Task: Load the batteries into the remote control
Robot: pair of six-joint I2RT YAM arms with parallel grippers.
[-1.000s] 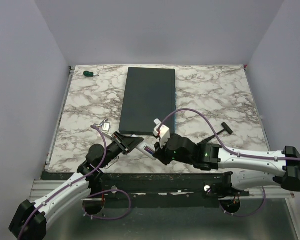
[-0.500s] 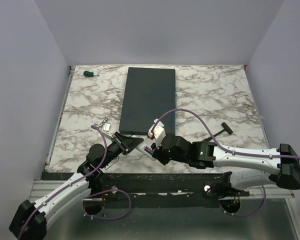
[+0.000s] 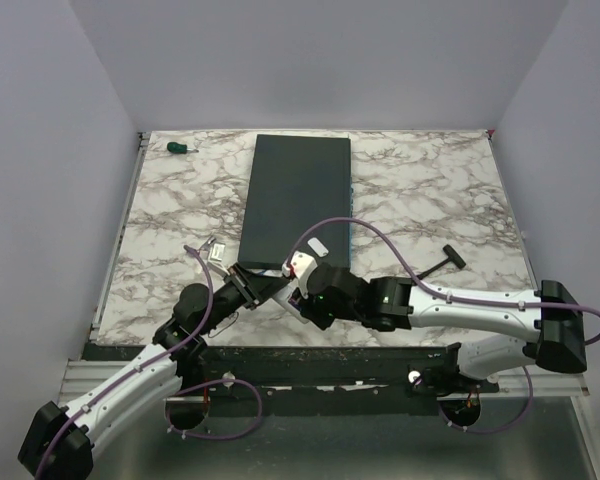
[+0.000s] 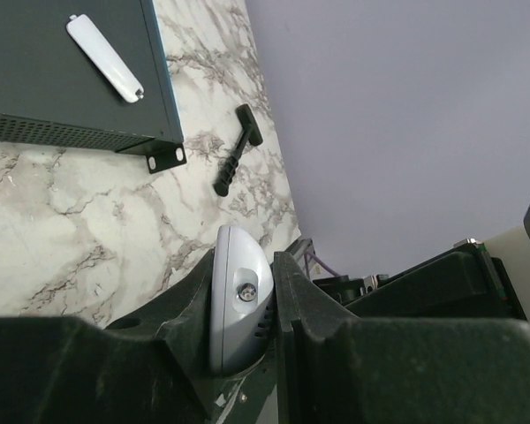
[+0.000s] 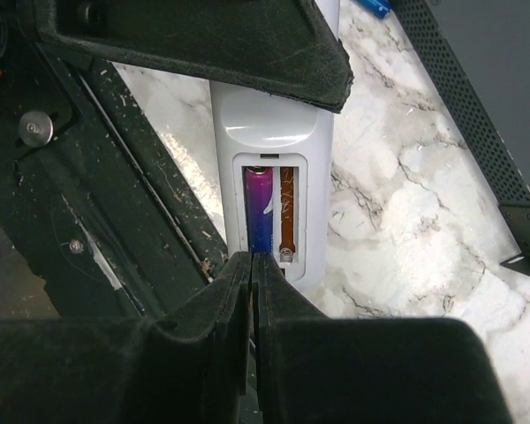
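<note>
We see the left pincer [image 4: 242, 274] clamped on the white remote control [image 5: 274, 132], which it holds above the near edge of the marble worktop [image 3: 420, 190]. The handset's back faces the right wrist camera and its battery bay is open. The purple-blue battery [image 5: 259, 212] lies in the left slot. The right slot shows only a coppery contact strip. The right pincer [image 5: 251, 265] has its fingers pressed together with nothing between them, and their tips sit just at the lower end of the bay. A small blue object [image 5: 372, 6] lies on the worktop beside the dark grey slab [image 3: 296, 200]; cropped as it is, we cannot tell what it is. The little white cover piece [image 4: 105, 57] rests on the slab. A black T-shaped tool [image 4: 234, 159] lies to the right, and a green-handled screwdriver [image 3: 181, 148] sits at the far left corner.
</note>
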